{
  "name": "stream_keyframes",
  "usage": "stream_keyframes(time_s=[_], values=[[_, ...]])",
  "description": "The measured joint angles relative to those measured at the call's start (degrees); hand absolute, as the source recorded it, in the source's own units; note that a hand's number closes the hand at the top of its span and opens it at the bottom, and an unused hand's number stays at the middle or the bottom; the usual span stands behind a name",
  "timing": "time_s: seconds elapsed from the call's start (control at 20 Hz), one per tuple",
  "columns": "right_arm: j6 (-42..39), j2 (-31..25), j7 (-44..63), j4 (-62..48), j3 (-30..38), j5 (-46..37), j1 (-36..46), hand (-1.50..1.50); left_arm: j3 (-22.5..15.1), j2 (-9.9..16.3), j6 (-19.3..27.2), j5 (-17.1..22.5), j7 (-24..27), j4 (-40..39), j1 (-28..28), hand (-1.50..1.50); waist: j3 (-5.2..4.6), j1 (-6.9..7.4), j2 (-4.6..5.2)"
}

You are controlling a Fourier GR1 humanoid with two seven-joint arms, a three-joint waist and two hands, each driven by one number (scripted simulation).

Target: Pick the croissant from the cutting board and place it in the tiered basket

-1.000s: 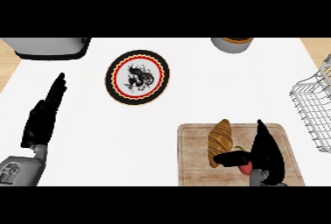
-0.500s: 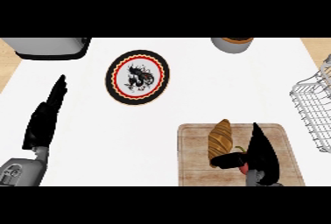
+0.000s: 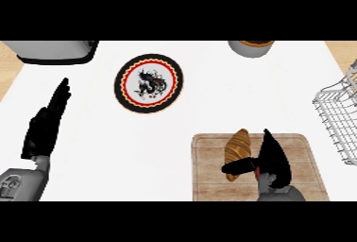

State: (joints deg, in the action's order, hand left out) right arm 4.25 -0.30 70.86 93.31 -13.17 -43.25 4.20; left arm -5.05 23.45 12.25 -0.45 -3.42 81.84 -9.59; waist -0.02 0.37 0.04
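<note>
The golden-brown croissant (image 3: 238, 145) lies on the wooden cutting board (image 3: 303, 163) at the lower right. My right hand (image 3: 270, 159) stands on edge just right of it, fingers straight and pointing away, thumb stretched left across the croissant's near end. The white wire tiered basket (image 3: 337, 113) shows partly at the right edge. My left hand (image 3: 47, 124) rests open at the left, fingers straight and pointing up the counter.
A round plate (image 3: 148, 83) with a black and red rim and a dark dragon figure lies mid-counter. A grey appliance (image 3: 55, 50) sits at the top left corner. A grey bowl (image 3: 251, 47) stands at the top edge.
My right hand has slid left toward the croissant, and its thumb now reaches over the croissant's near end. The left hand has barely moved.
</note>
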Motion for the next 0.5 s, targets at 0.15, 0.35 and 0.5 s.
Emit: stream_keyframes(time_s=[0.15, 0.35, 0.5], values=[[0.44, 0.02, -1.06, -2.08, 1.78, 2.01, 1.0, 1.5, -0.24, -0.9, 0.33, -0.71, 0.73, -0.24, 0.38, 0.0, 0.01, -0.05, 0.01], [0.36, -0.84, -1.94, -4.82, 0.46, 5.0, 2.36, 1.5, 0.06, -0.89, -0.13, -0.97, 0.29, 0.92, 0.78, 0.0, -0.52, -0.12, -0.33], [-1.08, -1.12, -2.6, -7.46, -0.52, 3.3, 4.49, 1.5, 0.28, -1.3, -0.14, -1.41, 0.55, 0.52, 0.96, 0.0, -0.7, -0.22, -0.44]])
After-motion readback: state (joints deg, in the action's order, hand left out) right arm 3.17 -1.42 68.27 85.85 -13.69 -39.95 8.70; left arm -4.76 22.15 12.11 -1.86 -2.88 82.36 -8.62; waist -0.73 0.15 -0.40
